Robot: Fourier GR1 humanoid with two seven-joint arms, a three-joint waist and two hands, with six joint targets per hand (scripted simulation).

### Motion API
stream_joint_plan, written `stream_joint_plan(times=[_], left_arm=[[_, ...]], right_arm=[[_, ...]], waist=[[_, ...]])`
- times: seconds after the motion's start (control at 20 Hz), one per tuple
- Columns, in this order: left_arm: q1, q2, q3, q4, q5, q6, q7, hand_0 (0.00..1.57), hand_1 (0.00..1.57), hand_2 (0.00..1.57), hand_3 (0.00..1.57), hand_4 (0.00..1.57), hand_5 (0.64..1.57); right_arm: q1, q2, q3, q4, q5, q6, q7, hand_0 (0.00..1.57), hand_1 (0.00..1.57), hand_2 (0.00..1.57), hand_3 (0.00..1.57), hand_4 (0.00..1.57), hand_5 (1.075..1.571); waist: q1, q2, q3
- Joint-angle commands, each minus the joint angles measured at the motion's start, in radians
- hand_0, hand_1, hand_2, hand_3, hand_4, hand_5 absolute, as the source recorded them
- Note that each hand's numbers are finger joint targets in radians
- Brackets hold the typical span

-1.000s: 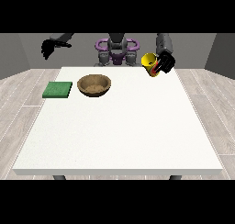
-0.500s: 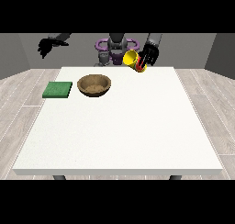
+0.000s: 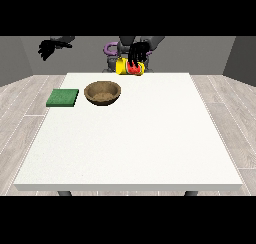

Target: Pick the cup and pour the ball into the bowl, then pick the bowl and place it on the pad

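A yellow cup [image 3: 123,67] with red marks is held in the air above the table's far edge, tipped onto its side. The black hand at the view's right [image 3: 137,54] has its fingers curled over it. The cup hangs up and to the right of the brown bowl [image 3: 102,93], which stands on the table at the far left of centre. A green pad [image 3: 63,97] lies flat to the left of the bowl. The hand at the view's left [image 3: 49,48] is raised off the table beyond its far left corner, holding nothing. No ball shows.
The white table [image 3: 130,138] stretches wide towards the camera. The robot's torso [image 3: 114,50] with purple parts stands behind the far edge, close behind the cup.
The hand at the view's right has carried the cup leftward, towards the bowl, and tipped it further over. The hand at the view's left has shifted slightly.
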Motion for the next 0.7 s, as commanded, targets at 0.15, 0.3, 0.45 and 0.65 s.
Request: stream_joint_plan(times=[0.15, 0.3, 0.45, 0.65], left_arm=[[-0.061, -0.099, -0.240, 0.061, -0.274, -0.155, 0.084, 1.51, 1.51, 1.57, 1.57, 1.57, 1.042], [-0.114, -0.142, -0.315, 0.087, -0.360, -0.273, 0.106, 1.52, 1.52, 1.57, 1.57, 1.51, 1.221], [-0.094, -0.099, -0.371, 0.101, -0.431, -0.296, 0.079, 1.48, 1.48, 1.57, 1.57, 1.47, 1.234], [-0.106, -0.160, -0.382, 0.061, -0.475, -0.367, 0.054, 1.45, 1.45, 1.57, 1.57, 1.53, 1.137]], right_arm=[[-0.039, -0.024, -0.011, 0.046, -0.015, 0.034, -0.007, 0.00, 0.00, 0.00, 0.00, 0.00, 1.570], [-0.061, 0.014, 0.010, 0.045, 0.011, -0.028, 0.018, 0.00, 0.00, 0.00, 0.00, 0.00, 1.570], [-0.006, -0.003, -0.001, 0.060, 0.014, 0.013, -0.042, 0.00, 0.00, 0.00, 0.00, 0.00, 1.571], [0.013, -0.035, -0.029, 0.101, 0.016, 0.028, -0.088, 0.00, 0.00, 0.00, 0.00, 0.00, 1.571]], waist=[[-0.005, 0.014, 0.0000], [0.000, -0.016, -0.0008], [0.016, -0.025, -0.0010], [0.039, -0.003, -0.0015]])
